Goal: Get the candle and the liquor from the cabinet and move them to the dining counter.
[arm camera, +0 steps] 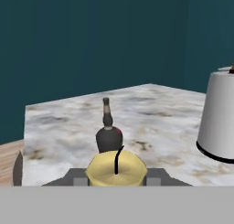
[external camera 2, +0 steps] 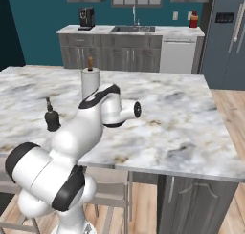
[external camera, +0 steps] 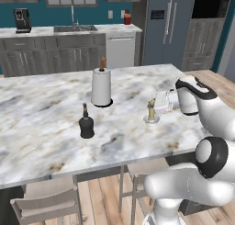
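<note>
Large white-and-grey marble dining counter point(external camera: 41, 123) with tan veining, on a dark grey base, with wooden stools point(external camera: 48, 203) tucked beneath its near edge. Squat glossy black liquor bottle point(external camera: 86, 123) with a narrow neck and brownish stopper, standing upright on the slab; in the right base view it appears at the left, just left of the white arm. Behind it and to its right in the left base view, well apart, a white paper-towel roll point(external camera: 101, 87) on a dark base with a brown core. Short pale-yellow stick candle point(external camera: 151, 111) in a small white saucer-shaped holder, held upright above the slab right of the bottle, its holder clear of the marble. Two-finger gripper point(external camera: 159, 103) at the end of the white arm, reaching in from the right at candle height; in the hand view the yellow candle top with its black wick point(arm camera: 117, 161) lies between the grey finger pads point(arm camera: 78, 177), the jaws pinching the candle, with the bottle directly beyond it and the paper-towel roll at the right edge. Background: grey base units with a sink point(external camera: 75, 29), a black coffee machine point(external camera: 22, 20) and a small red bottle point(external camera: 127, 18) against a teal wall
</note>
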